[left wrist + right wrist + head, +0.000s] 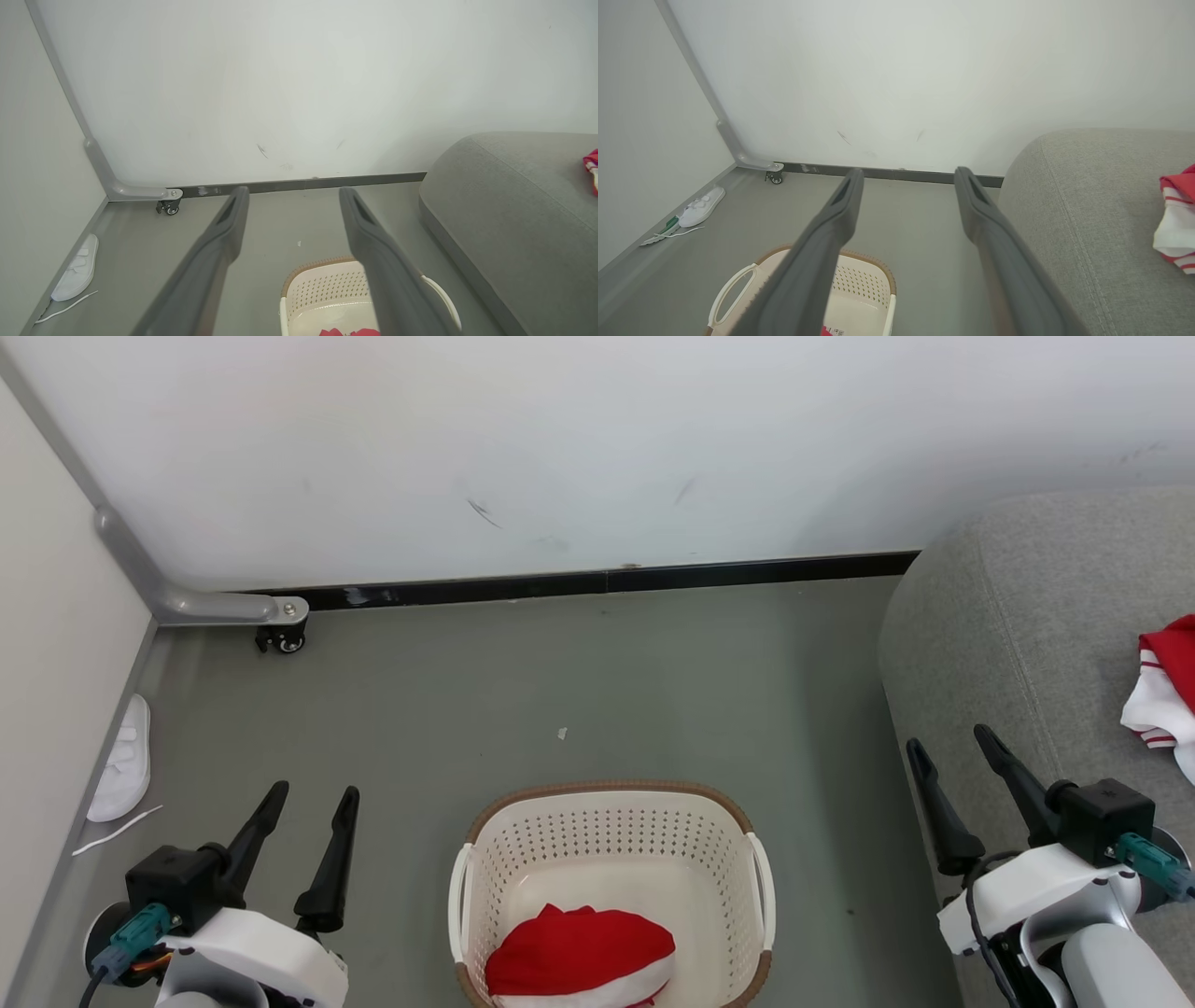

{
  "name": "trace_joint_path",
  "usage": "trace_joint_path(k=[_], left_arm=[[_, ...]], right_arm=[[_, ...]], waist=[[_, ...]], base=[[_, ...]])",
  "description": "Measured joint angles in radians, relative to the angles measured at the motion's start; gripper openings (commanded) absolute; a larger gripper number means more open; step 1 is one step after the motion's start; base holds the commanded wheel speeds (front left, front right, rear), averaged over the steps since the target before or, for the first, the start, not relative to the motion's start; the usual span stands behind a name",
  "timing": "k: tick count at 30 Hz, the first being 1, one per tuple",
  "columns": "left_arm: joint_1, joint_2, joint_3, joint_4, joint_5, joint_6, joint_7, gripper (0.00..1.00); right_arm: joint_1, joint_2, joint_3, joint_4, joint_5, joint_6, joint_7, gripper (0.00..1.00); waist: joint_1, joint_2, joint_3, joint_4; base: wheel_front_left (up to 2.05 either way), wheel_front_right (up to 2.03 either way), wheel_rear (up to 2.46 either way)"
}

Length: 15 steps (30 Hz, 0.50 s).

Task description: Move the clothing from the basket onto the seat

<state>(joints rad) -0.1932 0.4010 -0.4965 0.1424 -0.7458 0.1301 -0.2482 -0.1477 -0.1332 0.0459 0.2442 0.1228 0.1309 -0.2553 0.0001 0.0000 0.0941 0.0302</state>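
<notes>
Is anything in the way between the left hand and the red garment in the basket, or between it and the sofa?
Nothing visible. The red garment lies uncovered in the open-topped basket, whose walls mean reaching in from above. The left hand is open, to the basket's left. Just floor lies between basket and sofa.

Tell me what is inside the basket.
One bunched red garment with white trim lies in the basket, at its near end; the bare cream bottom shows beyond it. Anything beneath the garment is covered, so I cannot tell.
</notes>
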Motion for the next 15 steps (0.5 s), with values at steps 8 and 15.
trace_joint_path(k=[8, 15], left_arm=[[0.000, -0.016, 0.011, 0.002, 0.008, -0.011, 0.000, 1.00], [0.000, -0.016, 0.008, 0.010, 0.011, -0.024, 0.000, 1.00]], right_arm=[[0.000, 0.001, -0.001, -0.006, -0.001, 0.000, 0.000, 1.00], [-0.001, 0.007, -0.003, -0.011, -0.001, 0.000, 0.000, 1.00]], waist=[[0.0000, 0.0001, 0.015, -0.008], [-0.0001, 0.0001, 0.032, -0.019]], base=[[0.00, 0.00, 0.00], [0.00, 0.00, 0.00]])
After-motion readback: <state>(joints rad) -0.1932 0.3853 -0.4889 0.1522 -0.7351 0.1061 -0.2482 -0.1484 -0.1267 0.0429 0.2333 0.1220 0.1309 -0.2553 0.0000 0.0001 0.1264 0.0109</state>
